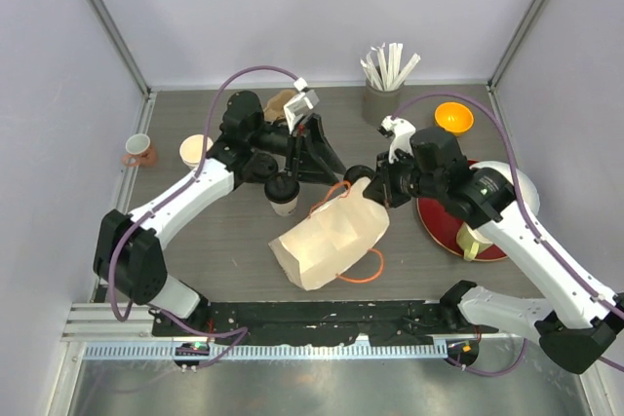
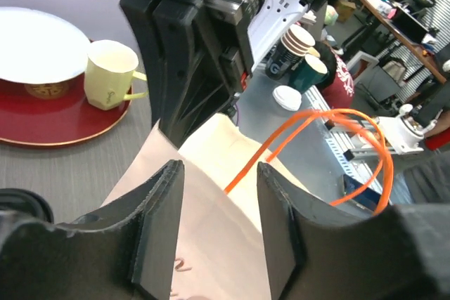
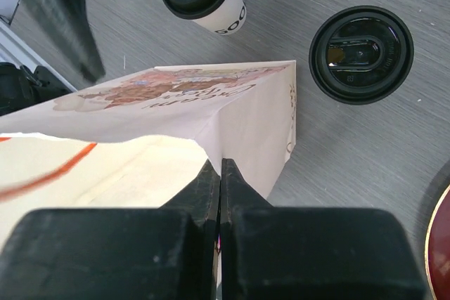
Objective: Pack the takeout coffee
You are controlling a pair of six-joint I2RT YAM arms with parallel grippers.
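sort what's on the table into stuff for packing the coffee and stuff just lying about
For the job: lidded coffee cup, paper bag, right gripper pinching its edge.
Lying about: pink mug, cup stack, grey holder, orange bowl, red plate, yellow mug.

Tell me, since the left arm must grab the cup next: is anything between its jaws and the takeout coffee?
Nothing visible does. The takeout coffee stands lidded on the table beside the paper bag, close by the open left gripper, whose jaws hang over the bag's edge. A second black lid sits on their other side.
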